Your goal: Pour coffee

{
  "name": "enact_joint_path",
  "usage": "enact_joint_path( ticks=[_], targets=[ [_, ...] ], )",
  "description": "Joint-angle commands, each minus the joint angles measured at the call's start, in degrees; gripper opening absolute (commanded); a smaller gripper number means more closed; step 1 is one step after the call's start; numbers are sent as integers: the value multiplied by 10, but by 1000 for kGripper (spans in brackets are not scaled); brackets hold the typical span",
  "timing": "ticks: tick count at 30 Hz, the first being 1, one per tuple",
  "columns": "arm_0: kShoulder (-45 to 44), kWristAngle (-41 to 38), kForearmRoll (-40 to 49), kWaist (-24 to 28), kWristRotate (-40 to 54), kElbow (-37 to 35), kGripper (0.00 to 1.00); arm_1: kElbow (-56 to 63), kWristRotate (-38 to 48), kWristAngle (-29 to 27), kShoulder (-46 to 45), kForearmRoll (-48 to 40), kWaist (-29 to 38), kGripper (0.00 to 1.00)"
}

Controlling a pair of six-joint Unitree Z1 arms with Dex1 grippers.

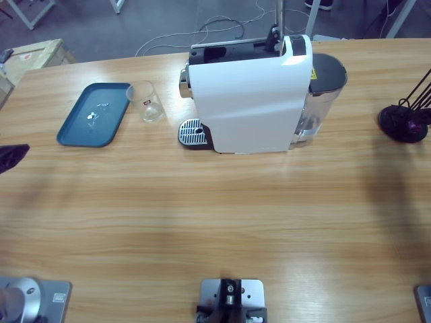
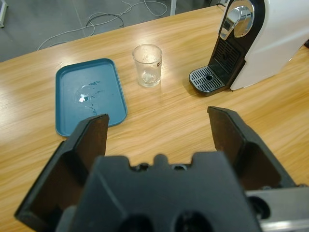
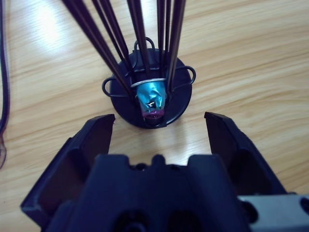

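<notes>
A white coffee machine (image 1: 249,101) stands at the table's far middle, its drip grate (image 1: 192,132) facing left. Left of it are an empty clear glass (image 1: 146,101) and a blue tray (image 1: 94,114). In the left wrist view my left gripper (image 2: 158,116) hangs open above bare wood, well short of the glass (image 2: 147,65) and the machine (image 2: 251,43). My right gripper (image 3: 159,118) is open just in front of a black wire capsule stand (image 3: 178,96), where a blue capsule (image 3: 152,99) sits at the bottom of a column.
The capsule stand (image 1: 404,121) sits at the table's far right edge. The tray (image 2: 89,94) carries only a few water drops. Cables lie on the floor (image 1: 222,27) beyond the table. A wide stretch of wood (image 1: 215,222) spreads in front of the machine.
</notes>
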Motion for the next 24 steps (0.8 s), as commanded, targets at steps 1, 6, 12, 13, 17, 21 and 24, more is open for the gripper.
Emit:
enact_joint_path(
  ticks=[1,6,12,13,17,21,24],
  targets=[
    [0,-4,1,-5,-6,19,858,12,0,-5,51,-33,-18,807],
    [2,-4,1,-5,-6,19,858,14,-2,-6,63,-49,-19,804],
    [2,-4,1,-5,-7,18,858,15,-2,-4,82,-63,-19,544],
    [2,-4,1,-5,-7,19,858,15,-3,-4,81,-63,-19,537],
    [3,-4,1,-5,-7,18,858,19,-3,-5,81,-66,-19,291],
    [5,-4,1,-5,-7,18,858,29,-3,-7,74,-76,-19,168],
    [7,-4,1,-5,-7,17,858,32,-3,-10,73,-81,-19,42]
  ],
)
